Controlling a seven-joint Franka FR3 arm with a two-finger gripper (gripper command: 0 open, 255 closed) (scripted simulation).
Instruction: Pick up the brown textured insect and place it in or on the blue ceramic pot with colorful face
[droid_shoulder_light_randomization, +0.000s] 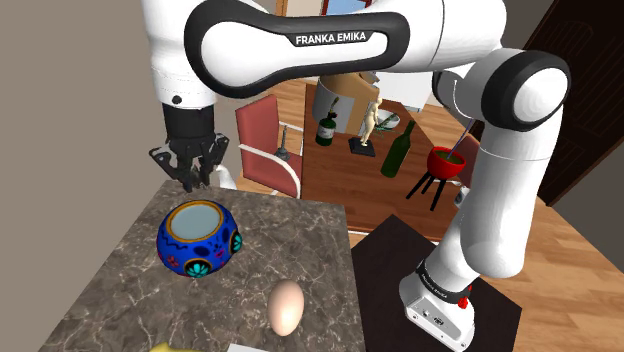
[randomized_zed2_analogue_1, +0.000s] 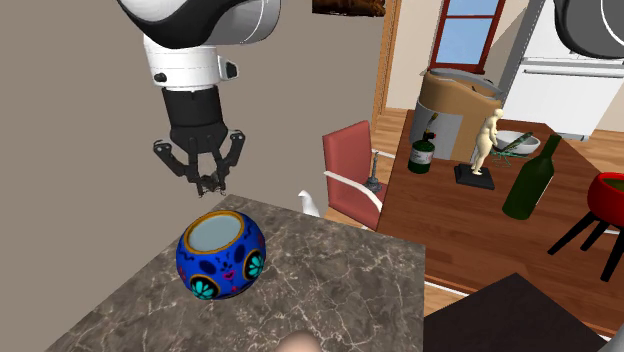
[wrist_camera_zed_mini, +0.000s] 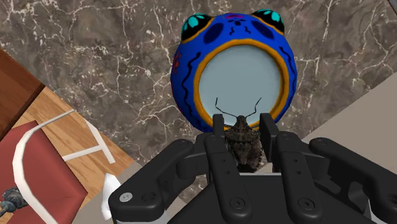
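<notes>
With the hand (wrist_camera_zed_mini: 243, 126) clamped on the brown insect (wrist_camera_zed_mini: 244, 146) and poised above the blue pot (wrist_camera_zed_mini: 184, 70), slightly off its opening, on the marbled worktop (wrist_camera_zed_mini: 95, 63), centre it over the opening, descend short of the rim, then release.

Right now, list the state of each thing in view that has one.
end effector: shut on the insect, raised above the table.
insect: clasped, in the air, not yet in the pot.
pot: upright on the table, mouth open, nothing inside.
egg: lying on the table, apart from the pot.
green bottle: standing.
</notes>
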